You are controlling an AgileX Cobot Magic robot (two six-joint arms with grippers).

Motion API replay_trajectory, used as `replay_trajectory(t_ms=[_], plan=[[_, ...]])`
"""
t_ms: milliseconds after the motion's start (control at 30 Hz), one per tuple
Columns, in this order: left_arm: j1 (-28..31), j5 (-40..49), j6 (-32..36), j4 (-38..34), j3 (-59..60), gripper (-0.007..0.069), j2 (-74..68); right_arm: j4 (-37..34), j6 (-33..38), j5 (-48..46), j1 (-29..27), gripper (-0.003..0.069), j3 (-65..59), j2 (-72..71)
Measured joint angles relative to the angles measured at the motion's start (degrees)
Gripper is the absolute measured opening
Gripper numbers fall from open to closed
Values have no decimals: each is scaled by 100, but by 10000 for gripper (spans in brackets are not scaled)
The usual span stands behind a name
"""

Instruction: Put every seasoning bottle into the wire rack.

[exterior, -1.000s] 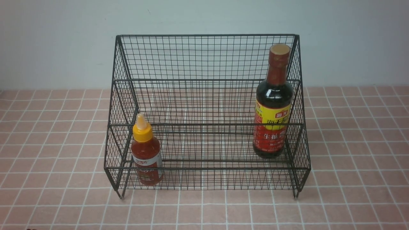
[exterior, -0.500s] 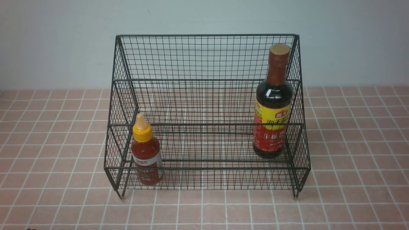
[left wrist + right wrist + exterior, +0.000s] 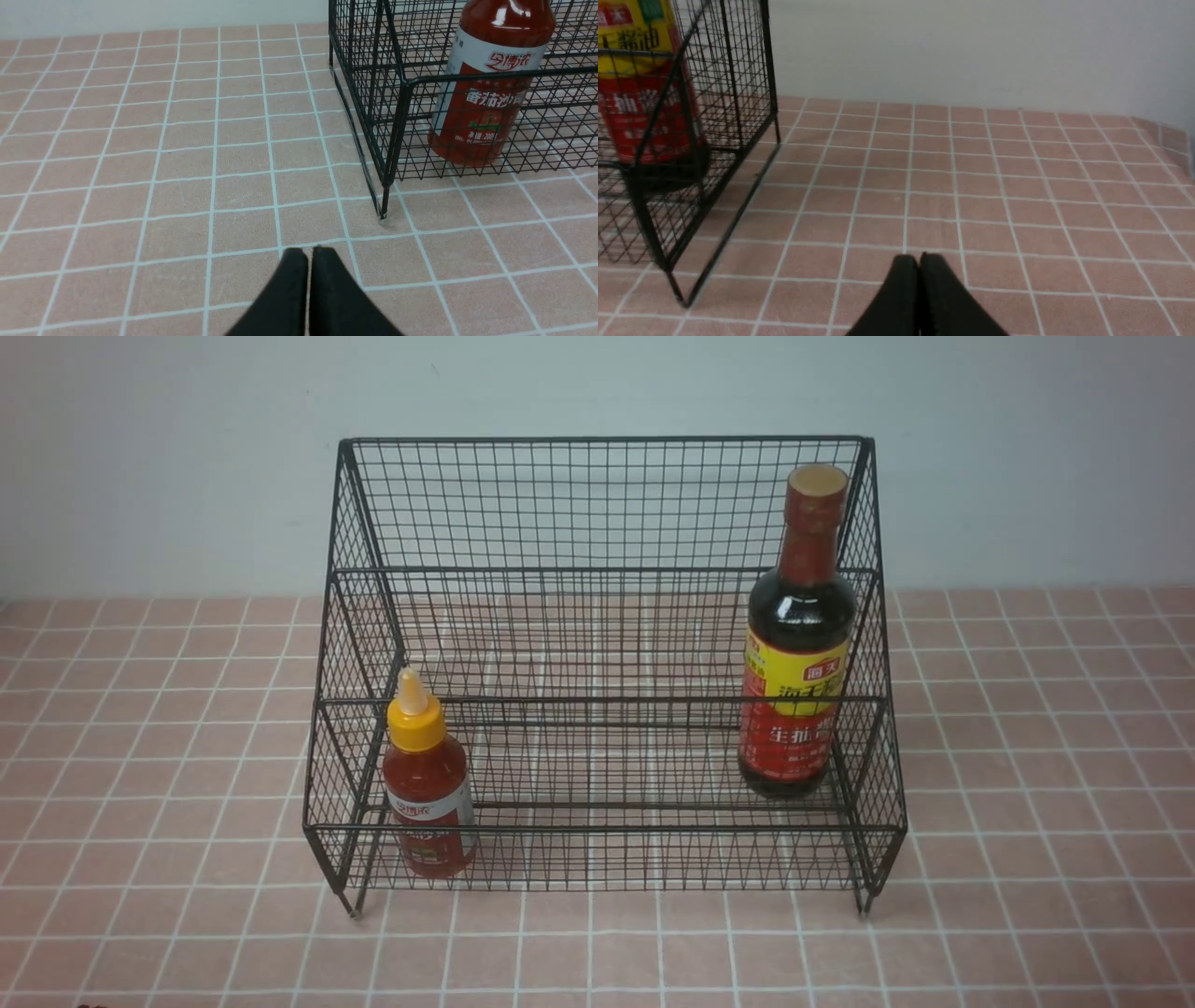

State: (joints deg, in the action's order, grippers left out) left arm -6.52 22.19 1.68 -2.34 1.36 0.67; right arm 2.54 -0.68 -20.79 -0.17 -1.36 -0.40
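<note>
The black wire rack [image 3: 597, 504] stands in the middle of the tiled table. Upright in its lower front tier at the left is the small red sauce bottle [image 3: 428, 793] with a yellow nozzle cap, which the left wrist view also catches as the red sauce bottle [image 3: 486, 93]. On the right side stands the tall dark soy-sauce bottle [image 3: 798, 644], partly seen as the soy-sauce bottle [image 3: 640, 93]. Neither arm shows in the front view. My left gripper [image 3: 308, 251] is shut and empty, low over the tiles before the rack's left front leg. My right gripper [image 3: 919, 257] is shut and empty, right of the rack.
Pink tiles with white grout [image 3: 1027, 803] cover the table around the rack. A pale wall [image 3: 187, 448] rises just behind it. The rack's left front leg [image 3: 384, 205] stands a short way ahead of my left gripper.
</note>
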Motion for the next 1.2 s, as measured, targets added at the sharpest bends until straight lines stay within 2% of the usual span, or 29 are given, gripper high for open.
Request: replay_trajectory(t_ms=[1200], plan=[[4,0,0,0,0,-7,0,-18,-160,-34,27,-13,6,-24]])
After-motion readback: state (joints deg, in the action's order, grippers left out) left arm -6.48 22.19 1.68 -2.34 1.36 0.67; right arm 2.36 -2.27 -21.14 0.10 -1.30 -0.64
